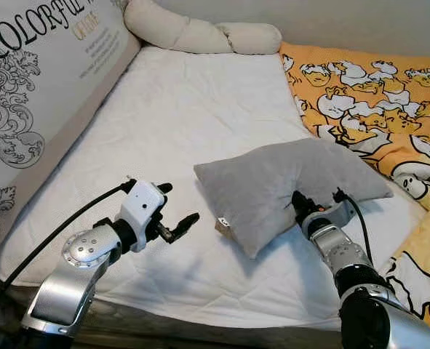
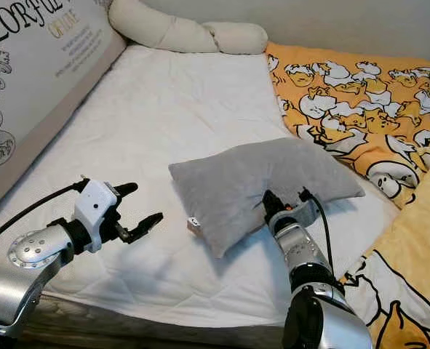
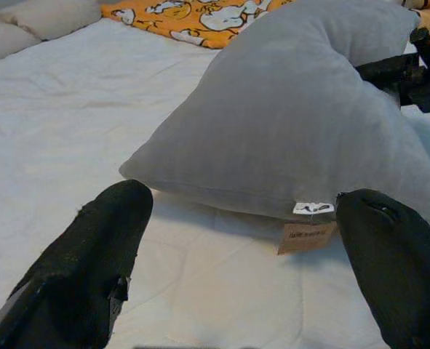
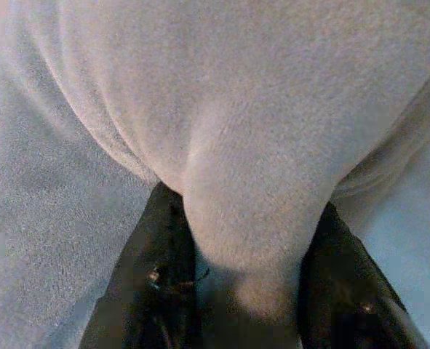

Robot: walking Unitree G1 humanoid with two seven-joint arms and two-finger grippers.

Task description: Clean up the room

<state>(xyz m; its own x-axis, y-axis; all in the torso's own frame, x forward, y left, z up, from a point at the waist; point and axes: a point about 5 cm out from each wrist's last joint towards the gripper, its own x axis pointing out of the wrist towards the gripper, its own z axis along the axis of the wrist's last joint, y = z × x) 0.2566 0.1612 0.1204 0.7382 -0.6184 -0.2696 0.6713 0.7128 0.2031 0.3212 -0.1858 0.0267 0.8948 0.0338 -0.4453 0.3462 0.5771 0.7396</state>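
right end effector (image 1: 300, 206): at 5 o'clock in the head view, fingers clamped on a pinched fold of the grey pillow (image 1: 287, 185); wrist view shows fabric bunched between both black fingers (image 4: 164, 276)
left end effector (image 1: 177, 211): at 8 o'clock, fingers spread wide, holding nothing, just beside the pillow's near corner, not touching
key relation: pillow lies at 3 o'clock from the left end effector, straight ahead of its fingers; long axis runs roughly 8 to 2 o'clock across the bed (image 1: 171, 123); right arm already has it, left is the free one nearest the loose corner
pillow: soft grey fleece, plump rectangle, dented where gripped; small white and tan tags (image 3: 307, 231) at near edge
bed: white quilted cover, flat, lightly creased
far right, 2 o'clock: orange blanket (image 1: 375, 94) with cartoon duck print, rumpled
far, 12 o'clock: cream knotted bolster (image 1: 200, 33) against the wall
far left, 10 o'clock: printed cushion (image 1: 33, 87) with black lettering and scrollwork
judgement: pillow likely limp, will sag from a one-point grip
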